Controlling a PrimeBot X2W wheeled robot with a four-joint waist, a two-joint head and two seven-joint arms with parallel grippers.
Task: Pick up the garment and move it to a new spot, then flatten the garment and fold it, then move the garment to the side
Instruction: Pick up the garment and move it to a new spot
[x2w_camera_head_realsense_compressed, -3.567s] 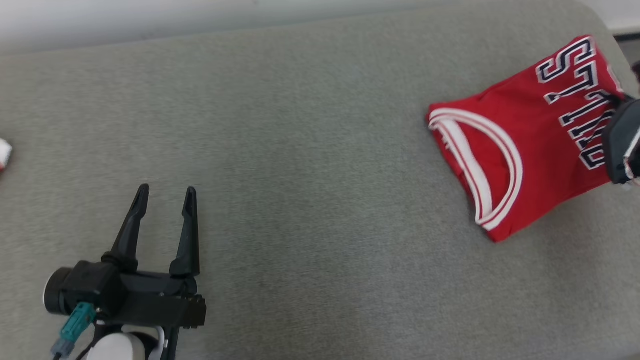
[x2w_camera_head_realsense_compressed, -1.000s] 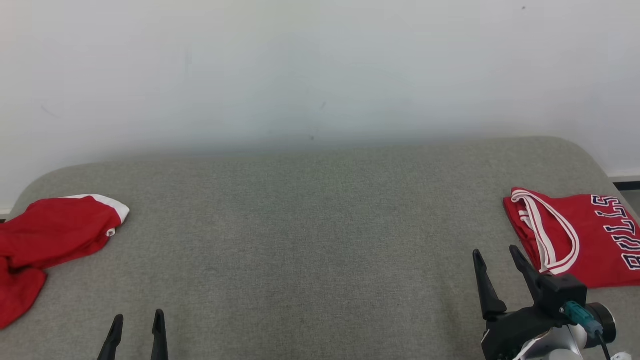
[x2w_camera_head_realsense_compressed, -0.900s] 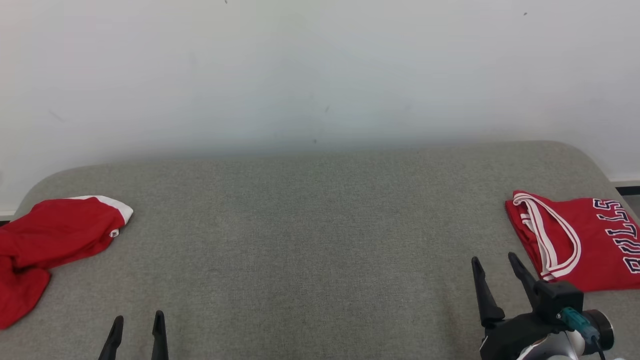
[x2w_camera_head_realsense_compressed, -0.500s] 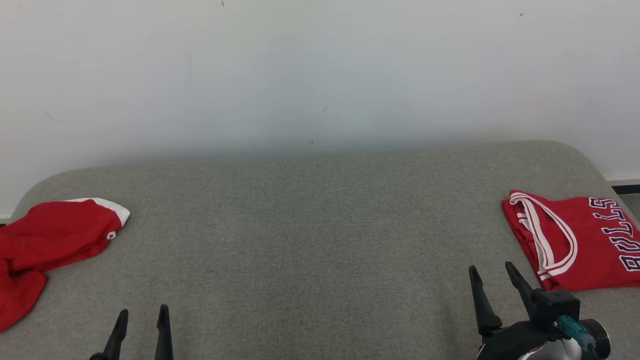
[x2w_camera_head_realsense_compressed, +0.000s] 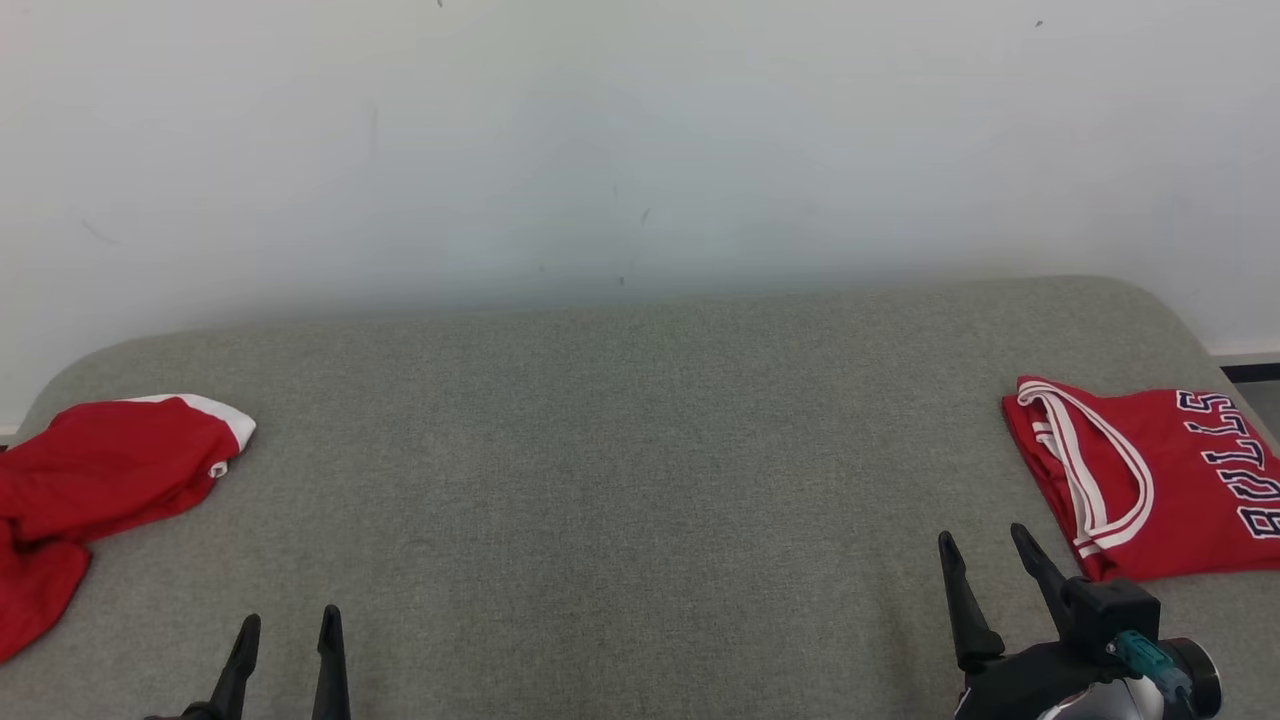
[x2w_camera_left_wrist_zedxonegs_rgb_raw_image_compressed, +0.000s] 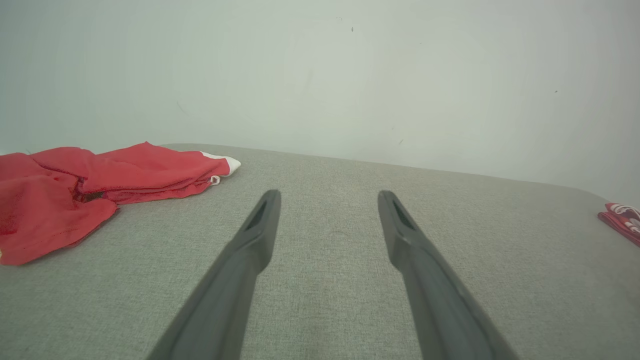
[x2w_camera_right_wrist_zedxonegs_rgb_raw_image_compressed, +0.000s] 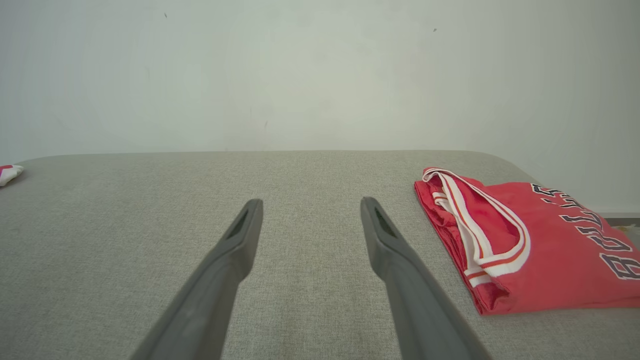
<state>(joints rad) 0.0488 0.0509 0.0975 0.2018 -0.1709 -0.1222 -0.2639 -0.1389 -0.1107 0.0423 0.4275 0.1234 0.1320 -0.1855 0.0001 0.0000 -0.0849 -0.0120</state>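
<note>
A folded red garment (x2w_camera_head_realsense_compressed: 1150, 480) with white trim and dark lettering lies flat at the table's right end, also in the right wrist view (x2w_camera_right_wrist_zedxonegs_rgb_raw_image_compressed: 525, 245). My right gripper (x2w_camera_head_realsense_compressed: 985, 560) stands open just left of it, apart from the cloth, nothing between its fingers (x2w_camera_right_wrist_zedxonegs_rgb_raw_image_compressed: 311, 201). My left gripper (x2w_camera_head_realsense_compressed: 288, 640) is open and empty near the front left edge (x2w_camera_left_wrist_zedxonegs_rgb_raw_image_compressed: 328, 195). A crumpled red garment (x2w_camera_head_realsense_compressed: 90, 490) with a white hem lies at the far left end (x2w_camera_left_wrist_zedxonegs_rgb_raw_image_compressed: 100, 185), well left of the left gripper.
The grey padded table (x2w_camera_head_realsense_compressed: 620, 450) stretches between the two red garments. A pale wall (x2w_camera_head_realsense_compressed: 640, 130) stands right behind its far edge. The table's corners are rounded, and a strip of floor (x2w_camera_head_realsense_compressed: 1255, 375) shows beyond the right end.
Since the oldest frame the camera has lifted, and the right gripper has come off the folded garment to stand open beside it. Over the last second the left fingertips edged slightly up the view.
</note>
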